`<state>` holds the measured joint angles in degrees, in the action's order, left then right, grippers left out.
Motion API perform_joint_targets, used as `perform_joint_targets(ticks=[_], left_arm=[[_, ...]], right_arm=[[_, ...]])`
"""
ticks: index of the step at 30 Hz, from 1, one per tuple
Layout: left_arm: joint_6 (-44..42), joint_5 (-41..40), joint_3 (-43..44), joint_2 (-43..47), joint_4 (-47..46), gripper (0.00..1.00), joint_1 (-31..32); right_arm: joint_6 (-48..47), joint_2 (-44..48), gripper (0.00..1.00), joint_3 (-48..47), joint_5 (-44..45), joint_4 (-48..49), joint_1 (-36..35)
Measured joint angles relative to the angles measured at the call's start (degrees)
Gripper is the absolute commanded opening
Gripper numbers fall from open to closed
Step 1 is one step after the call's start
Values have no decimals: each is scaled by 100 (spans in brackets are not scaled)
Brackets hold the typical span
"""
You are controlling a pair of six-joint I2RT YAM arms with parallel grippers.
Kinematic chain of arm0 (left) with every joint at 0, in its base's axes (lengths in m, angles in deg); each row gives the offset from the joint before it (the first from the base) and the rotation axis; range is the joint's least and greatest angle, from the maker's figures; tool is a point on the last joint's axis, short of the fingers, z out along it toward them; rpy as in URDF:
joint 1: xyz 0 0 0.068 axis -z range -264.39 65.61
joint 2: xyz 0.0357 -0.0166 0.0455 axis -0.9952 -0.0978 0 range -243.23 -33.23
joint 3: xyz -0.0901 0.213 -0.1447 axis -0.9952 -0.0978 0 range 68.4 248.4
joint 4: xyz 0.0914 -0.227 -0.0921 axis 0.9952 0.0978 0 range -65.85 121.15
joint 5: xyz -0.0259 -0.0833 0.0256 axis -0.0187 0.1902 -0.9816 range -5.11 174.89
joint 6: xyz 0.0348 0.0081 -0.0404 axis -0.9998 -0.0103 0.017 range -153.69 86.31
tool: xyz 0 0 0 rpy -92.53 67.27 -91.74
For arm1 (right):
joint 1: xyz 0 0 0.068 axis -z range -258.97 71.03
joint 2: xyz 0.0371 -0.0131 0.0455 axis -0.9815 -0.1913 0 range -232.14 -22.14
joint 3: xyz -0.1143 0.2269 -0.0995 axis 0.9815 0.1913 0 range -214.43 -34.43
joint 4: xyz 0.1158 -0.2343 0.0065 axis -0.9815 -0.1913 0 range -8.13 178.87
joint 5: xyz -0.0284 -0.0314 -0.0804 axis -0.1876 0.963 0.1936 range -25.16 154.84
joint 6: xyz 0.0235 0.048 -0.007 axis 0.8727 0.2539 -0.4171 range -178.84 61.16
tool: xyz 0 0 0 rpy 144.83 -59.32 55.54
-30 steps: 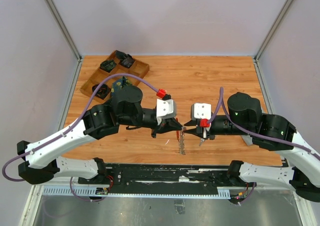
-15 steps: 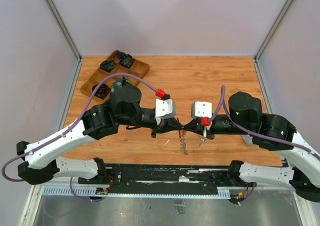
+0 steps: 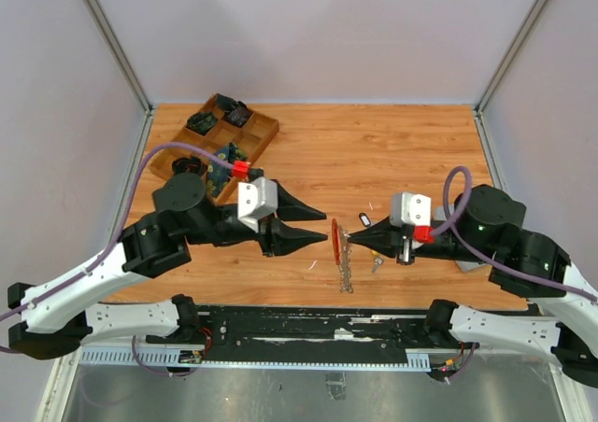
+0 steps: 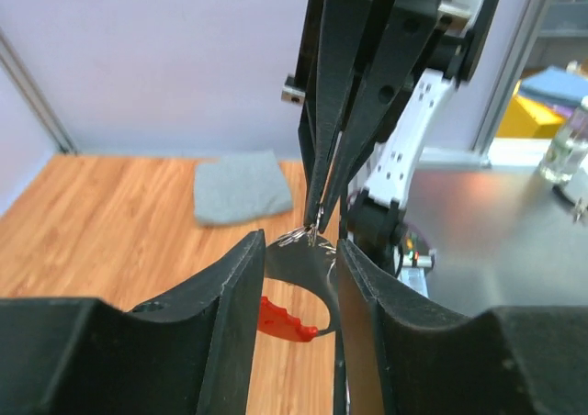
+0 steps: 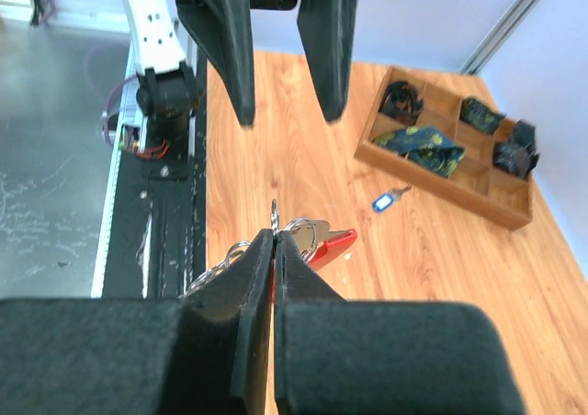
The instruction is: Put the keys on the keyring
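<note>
Hanging from the right gripper (image 3: 353, 239), whose fingers are pressed fully together on its metal ring, the keyring (image 3: 338, 245) sits between the 2 arms over the table (image 3: 392, 151). The left gripper (image 3: 326, 223) faces it just beside, fingers parted and holding nothing.

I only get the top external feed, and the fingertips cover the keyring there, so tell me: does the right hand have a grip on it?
Observer: Yes. The right wrist view shows the right hand shut on a thin wire loop of the keyring.
Operator: And the left hand?
Observer: The left hand is open, its fingers spread just short of that loop, gripping nothing.
</note>
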<state>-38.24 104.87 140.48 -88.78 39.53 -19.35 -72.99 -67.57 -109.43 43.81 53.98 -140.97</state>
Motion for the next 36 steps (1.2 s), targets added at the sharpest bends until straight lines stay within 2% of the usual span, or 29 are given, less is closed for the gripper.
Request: perform_joint_targets(ticks=[7, 16, 36], left_arm=[[400, -55, -247, 407, -1010, 42, 0], [592, 190, -273, 79, -1530, 39, 0], [608, 286, -310, -44, -1709, 31, 0]], right_arm=[[315, 715, 1, 680, 9, 1241, 0], [734, 822, 1, 1010, 127, 2457, 0], [911, 584, 1, 1010, 153, 2883, 0]])
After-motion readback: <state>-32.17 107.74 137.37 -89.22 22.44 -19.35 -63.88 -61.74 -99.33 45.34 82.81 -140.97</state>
